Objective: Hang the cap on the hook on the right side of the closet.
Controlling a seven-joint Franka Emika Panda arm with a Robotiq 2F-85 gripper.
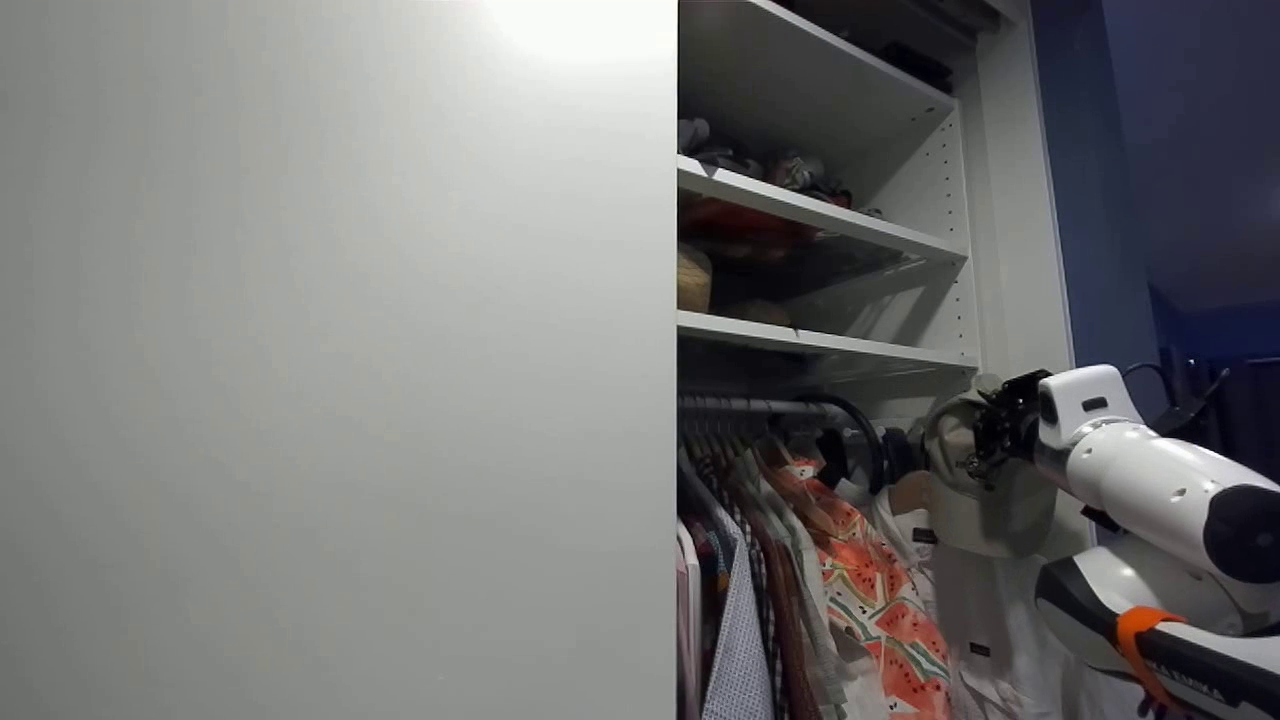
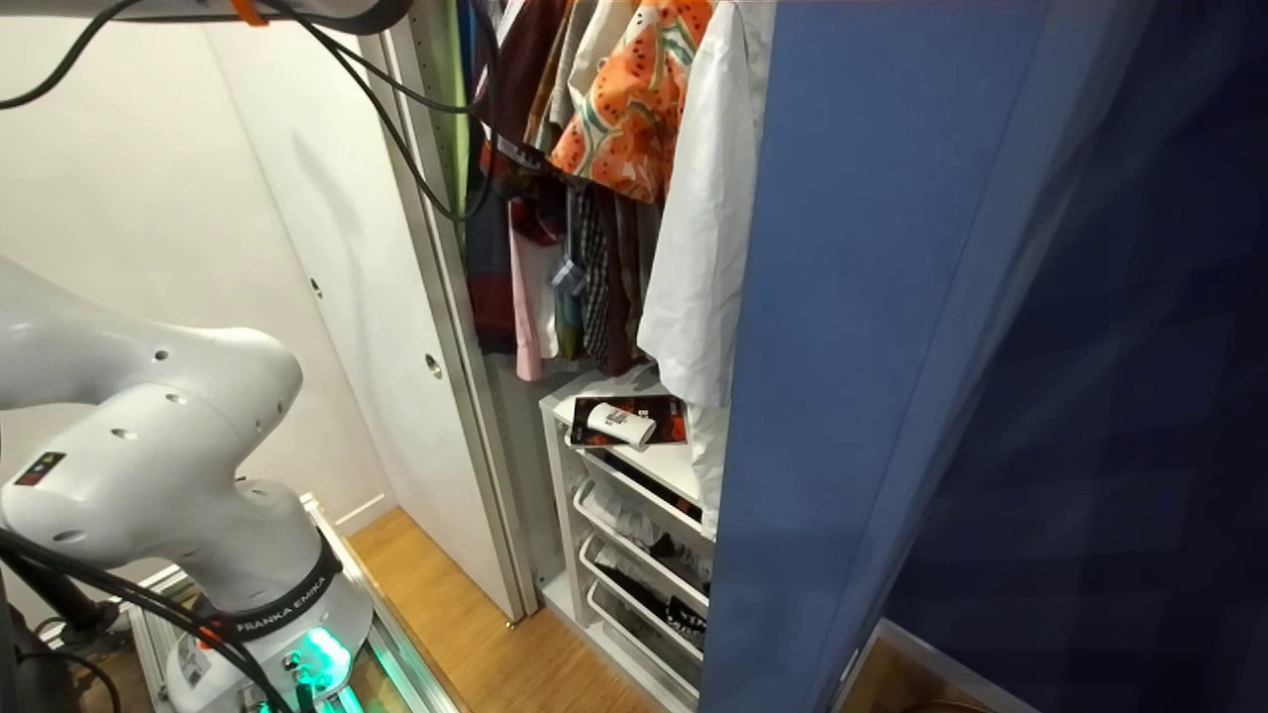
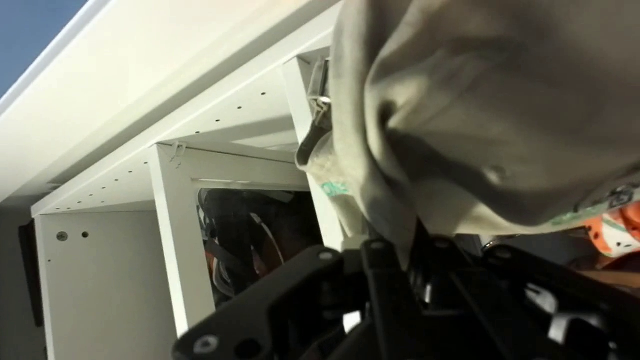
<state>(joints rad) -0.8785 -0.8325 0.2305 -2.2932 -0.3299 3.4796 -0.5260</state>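
Note, in an exterior view, white closet (image 1: 1015,215) with large plain door (image 1: 340,360), white arm (image 1: 1150,470) at right, watermelon-print shirt (image 1: 880,580) hanging inside, beige cap (image 1: 1000,515) near closet's right side and, in wrist view, its fabric clamped tight in black gripper (image 3: 407,245).

In an exterior view, the closet's (image 1: 1010,230) shelves (image 1: 820,211) lie right of its sliding door (image 1: 340,360), above hanging shirts (image 1: 880,590); beneath these stands a drawer unit (image 2: 679,470). The cap (image 3: 490,110), in the end effector (image 3: 408,246), is near the shelves' right end.
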